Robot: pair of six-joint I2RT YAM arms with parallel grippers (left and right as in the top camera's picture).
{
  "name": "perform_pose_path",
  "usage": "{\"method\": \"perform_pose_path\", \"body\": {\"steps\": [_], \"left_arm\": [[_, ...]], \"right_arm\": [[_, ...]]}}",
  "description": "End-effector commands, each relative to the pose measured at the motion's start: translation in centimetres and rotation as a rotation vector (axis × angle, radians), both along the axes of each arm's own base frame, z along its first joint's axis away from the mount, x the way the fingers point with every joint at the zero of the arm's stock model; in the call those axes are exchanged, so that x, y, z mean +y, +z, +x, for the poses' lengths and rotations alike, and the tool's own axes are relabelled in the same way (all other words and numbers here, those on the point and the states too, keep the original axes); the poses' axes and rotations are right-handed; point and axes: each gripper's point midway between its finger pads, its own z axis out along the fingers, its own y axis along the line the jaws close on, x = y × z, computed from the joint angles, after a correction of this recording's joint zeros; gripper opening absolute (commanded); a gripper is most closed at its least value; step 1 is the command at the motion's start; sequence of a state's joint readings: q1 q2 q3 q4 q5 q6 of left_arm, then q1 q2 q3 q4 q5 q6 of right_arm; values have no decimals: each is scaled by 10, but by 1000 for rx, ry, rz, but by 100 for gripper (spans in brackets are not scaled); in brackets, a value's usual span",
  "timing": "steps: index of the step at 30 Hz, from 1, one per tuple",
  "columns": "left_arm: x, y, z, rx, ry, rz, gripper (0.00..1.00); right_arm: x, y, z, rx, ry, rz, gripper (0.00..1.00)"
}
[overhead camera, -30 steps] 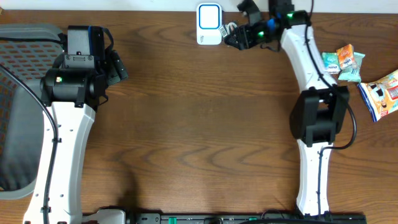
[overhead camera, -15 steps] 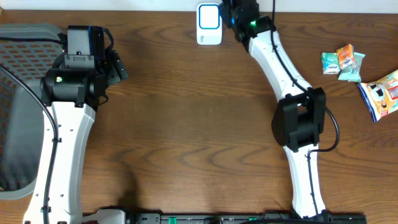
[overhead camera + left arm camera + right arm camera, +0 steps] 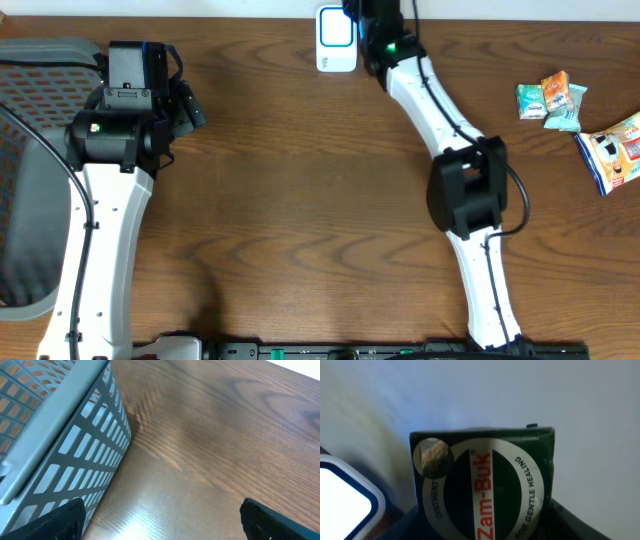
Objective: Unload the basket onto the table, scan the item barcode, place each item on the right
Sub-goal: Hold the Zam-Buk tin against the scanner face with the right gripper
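Right fingers show only as dark edges at the lower corners of the wrist view, one on each side of the Zam-Buk box. So the right gripper is clamped on the box, jaws part-way in. Box is dark green and upright, with a white label ring and red "Zam-Buk" lettering facing the wrist camera, plus a small shiny round sticker at its upper left corner. Just left of the box in that view is a corner of the scanner, white face with a blue rim, apart from the box. Pale wall behind both. In the overhead view the box is hidden under the wrist. The right gripper sits at the far edge of the wooden table, just right of the scanner, which stands at far centre. Right arm runs diagonally from the near right base up to far centre. Snack packets and a blue-and-white pack lie at far right, well apart from the arm. Left gripper: fingers spread fully wide, nothing between them, bare wood below. Grey mesh basket is just left of the left fingers; can't tell whether they touch. In the overhead view the left gripper is at the left side by the basket's right rim, and the left arm runs back to the near edge.
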State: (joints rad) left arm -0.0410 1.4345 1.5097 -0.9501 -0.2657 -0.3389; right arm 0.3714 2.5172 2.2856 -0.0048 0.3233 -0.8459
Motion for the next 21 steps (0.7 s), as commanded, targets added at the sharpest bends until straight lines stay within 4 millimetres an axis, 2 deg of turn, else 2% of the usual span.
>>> {"method": "perform_pose_path", "body": {"steps": [1,2,6,11,17,21], "left_arm": [[3,0,0,8,1,17,98],[3,0,0,8,1,17,98],[3,0,0,8,1,17,98],[3,0,0,8,1,17,98],[3,0,0,8,1,17,98],[3,0,0,8,1,17,98]], "right_arm": [[26,-16,-1,-17,34,-77,49],[31,-15,-2,-28,40,-74,49],[41,-31,-4,-12,63,-153,48],[30,-53,-1,15,11,-240,50],[9,-54,2,15,-78,-258,48],[7,-65,-1,57,-76,-267,48]]}}
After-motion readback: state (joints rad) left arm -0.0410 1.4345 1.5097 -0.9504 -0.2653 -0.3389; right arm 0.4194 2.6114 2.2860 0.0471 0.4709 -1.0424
